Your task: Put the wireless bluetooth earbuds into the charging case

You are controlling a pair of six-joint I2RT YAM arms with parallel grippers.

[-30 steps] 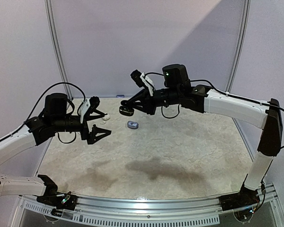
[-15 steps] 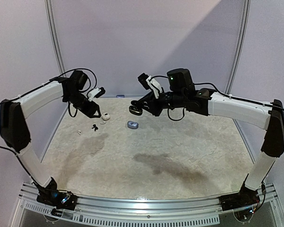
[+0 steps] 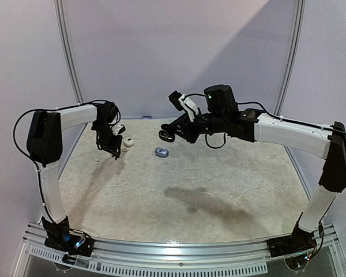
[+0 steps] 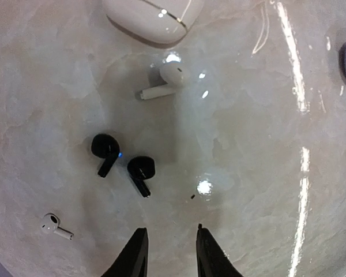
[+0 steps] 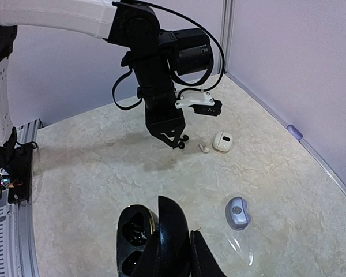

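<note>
Two black earbuds (image 4: 105, 151) (image 4: 140, 172) lie side by side on the pale table, just ahead of my left gripper (image 4: 170, 241). That gripper (image 3: 113, 152) points straight down over them, jaws a narrow gap apart with nothing between. A white earbud (image 4: 164, 81) lies beyond them and a smaller white one (image 4: 55, 226) lies to the left. My right gripper (image 5: 174, 254) is shut on the raised lid of the open black charging case (image 5: 137, 234), held in the air (image 3: 166, 135); its two sockets look empty.
A closed white case (image 4: 153, 17) (image 3: 128, 141) lies just past the white earbud. A lilac bean-shaped case (image 5: 237, 212) (image 3: 161, 152) rests on the table under my right gripper. Walls close the back and sides.
My left arm has swung down from the front left and now points down over the black earbuds, its jaws much narrower. My right gripper has shifted slightly right with the case.
</note>
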